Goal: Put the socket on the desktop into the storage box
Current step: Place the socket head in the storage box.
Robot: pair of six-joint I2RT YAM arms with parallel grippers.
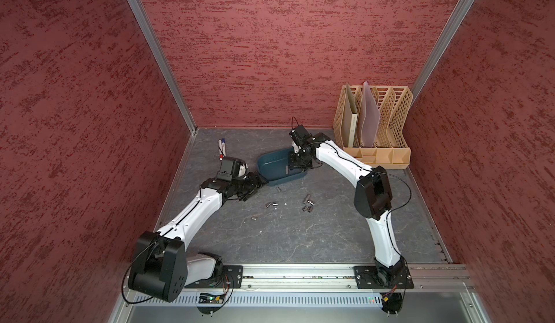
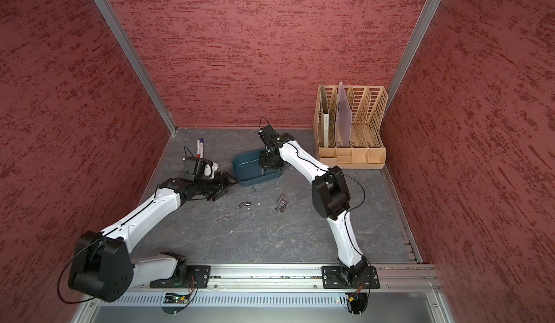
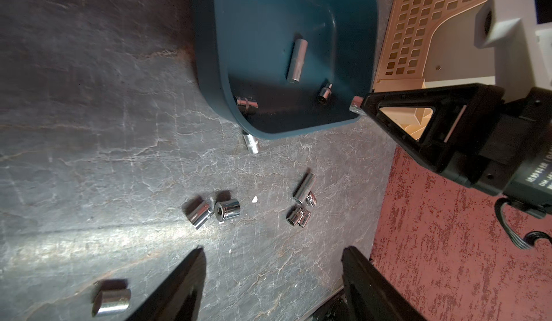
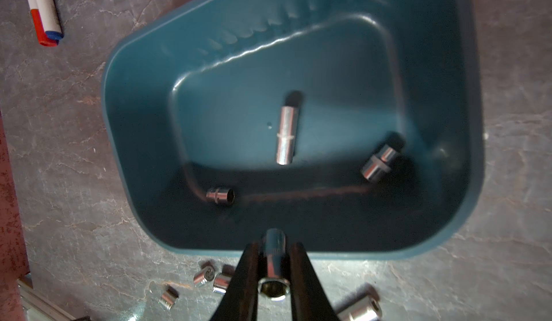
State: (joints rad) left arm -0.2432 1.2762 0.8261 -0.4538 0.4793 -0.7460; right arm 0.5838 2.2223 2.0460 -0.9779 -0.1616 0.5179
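Task partway done: three sockets [image 4: 286, 134] lie in the storage box [image 4: 134, 95], right pincer [image 4: 273, 247] clamped on a fourth socket [image 4: 273, 265] above its rim, several loose sockets [image 3: 227, 210] on the surface [image 3: 89, 125], left pincer [image 3: 273, 249] spread wide, empty

Your two top views hang high over the near edge, facing the far red textured wall [image 1: 300, 51] and looking steeply down on the whole dark grey marble-veined desktop [image 1: 270, 240]. Your left wrist camera sits low at the left, looking right across loose chrome sockets [image 3: 227, 210] to the shallow dark teal plastic storage box [image 3: 206, 65]. Your right wrist camera looks down into that box [image 4: 134, 125] from close. All four views share it.
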